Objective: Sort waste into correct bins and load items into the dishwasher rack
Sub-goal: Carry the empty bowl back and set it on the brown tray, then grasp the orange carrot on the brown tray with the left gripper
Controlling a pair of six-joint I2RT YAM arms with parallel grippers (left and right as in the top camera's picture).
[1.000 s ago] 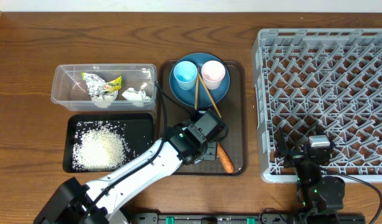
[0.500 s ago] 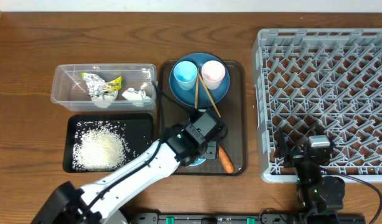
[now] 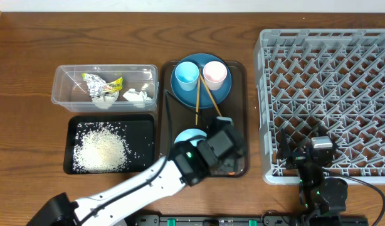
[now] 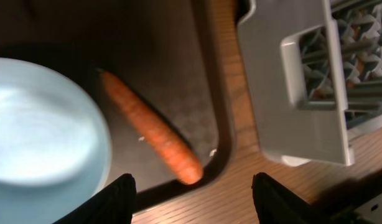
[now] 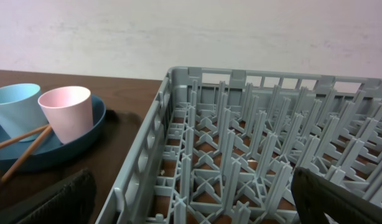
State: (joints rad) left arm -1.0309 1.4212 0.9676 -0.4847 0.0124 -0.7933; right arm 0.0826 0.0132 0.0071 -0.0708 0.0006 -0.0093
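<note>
My left gripper (image 4: 194,194) hangs open over the near right corner of the brown serving tray (image 4: 209,93). The orange carrot (image 4: 150,134) lies just ahead of its fingertips, untouched. The light-blue bowl (image 3: 189,135) sits left of it on the tray. Behind stands the blue plate (image 3: 180,91) with the light-blue cup (image 3: 187,73), the pink cup (image 3: 214,73) and the chopsticks (image 3: 205,97). My right gripper (image 5: 191,208) is open and empty over the dishwasher rack's (image 3: 330,75) near left corner.
The clear tub (image 3: 105,68) at the back left holds the yellow-green wrapper (image 3: 101,85) and white tissue (image 3: 135,95). The black tray (image 3: 142,129) in front of it holds a heap of rice (image 3: 101,150). The rack's wall (image 4: 290,81) stands close to the right of the serving tray.
My left gripper has opened wider and slid right from over the bowl to above the carrot, leaving the bowl uncovered on the tray. The right arm has not moved.
</note>
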